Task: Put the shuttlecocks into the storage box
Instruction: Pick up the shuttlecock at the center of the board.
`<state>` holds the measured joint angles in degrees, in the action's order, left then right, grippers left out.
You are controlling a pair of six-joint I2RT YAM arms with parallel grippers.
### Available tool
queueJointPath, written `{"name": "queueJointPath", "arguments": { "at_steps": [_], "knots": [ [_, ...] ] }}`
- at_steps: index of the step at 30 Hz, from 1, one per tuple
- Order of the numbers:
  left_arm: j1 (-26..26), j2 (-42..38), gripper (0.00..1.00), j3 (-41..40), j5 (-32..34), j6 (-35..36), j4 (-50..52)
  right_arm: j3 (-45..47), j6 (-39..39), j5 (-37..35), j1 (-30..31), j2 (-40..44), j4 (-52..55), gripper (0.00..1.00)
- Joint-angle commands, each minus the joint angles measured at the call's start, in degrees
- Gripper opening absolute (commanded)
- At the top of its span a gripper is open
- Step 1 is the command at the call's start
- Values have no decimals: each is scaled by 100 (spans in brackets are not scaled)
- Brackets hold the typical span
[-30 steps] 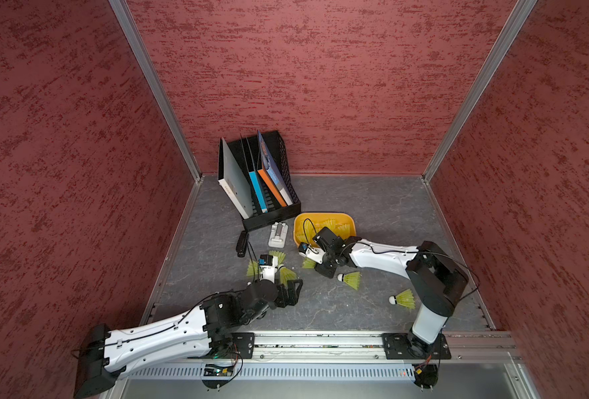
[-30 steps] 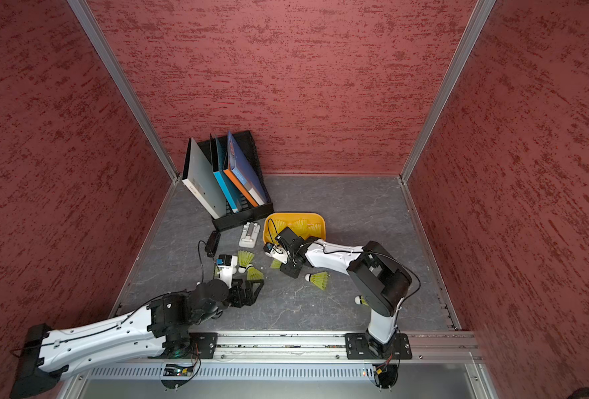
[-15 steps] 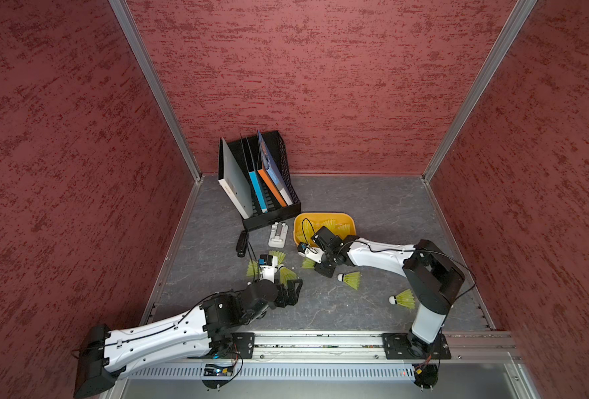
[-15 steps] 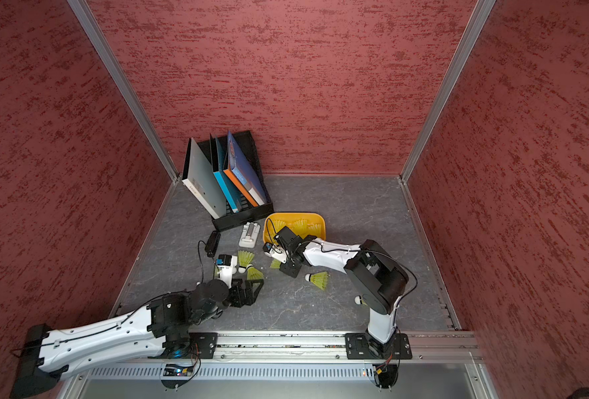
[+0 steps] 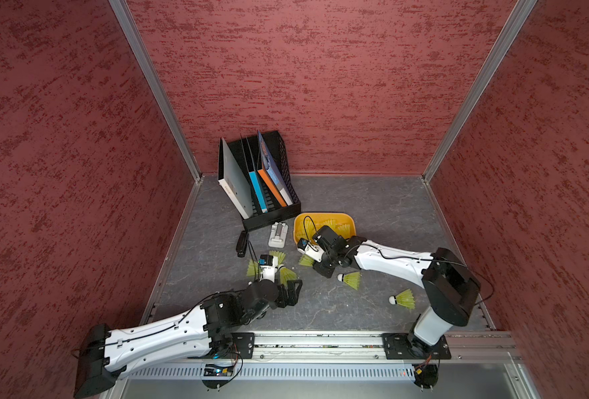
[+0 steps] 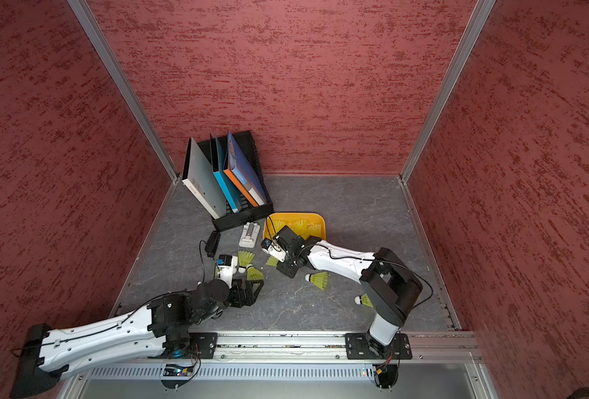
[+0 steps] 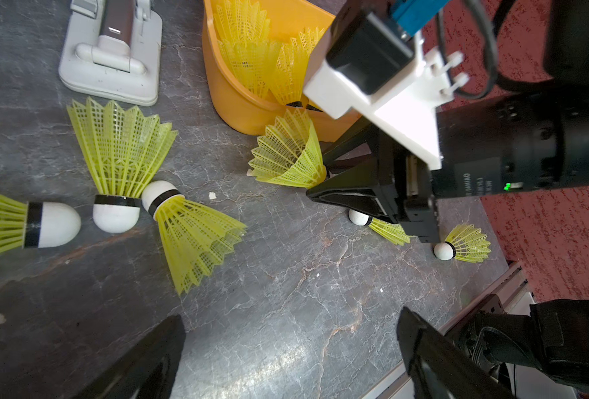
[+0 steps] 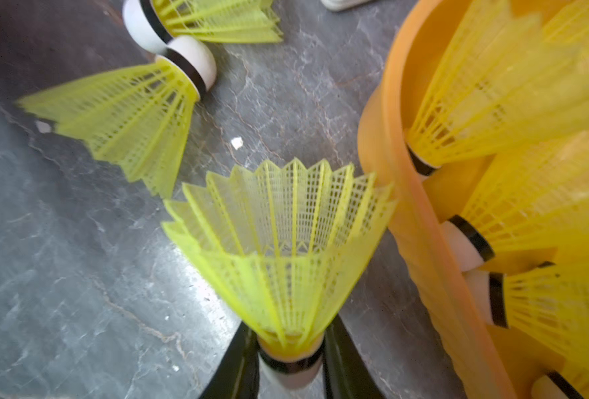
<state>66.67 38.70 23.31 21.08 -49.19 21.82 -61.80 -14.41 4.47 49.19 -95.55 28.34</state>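
Shuttlecock (image 8: pixel 279 255) clamped in right tool (image 8: pixel 291 345), grip clear only from right wrist; left tool (image 7: pixel 289 316) apart.

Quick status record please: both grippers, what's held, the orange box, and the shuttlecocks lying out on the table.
left gripper: open, empty, above bare table
right gripper: shut on held shuttlecock at its cork end, beside the box
storage box: several shuttlecocks inside, count unclear
loose shuttlecocks: five visible on table, three clustered near left gripper
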Motion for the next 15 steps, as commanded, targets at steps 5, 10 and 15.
{"name": "queueJointPath", "arguments": {
  "at_steps": [5,10,15],
  "knots": [
    [-96,352,100,649,-261,395,-22,-125,936,-86,32,737,334,19],
    [-746,857,100,1047,-1166,584,-302,-262,1637,-121,-279,1034,531,19],
    [-1640,1515,100,1520,-2156,982,-523,-82,2224,-78,-788,1351,498,18]
  ]
}}
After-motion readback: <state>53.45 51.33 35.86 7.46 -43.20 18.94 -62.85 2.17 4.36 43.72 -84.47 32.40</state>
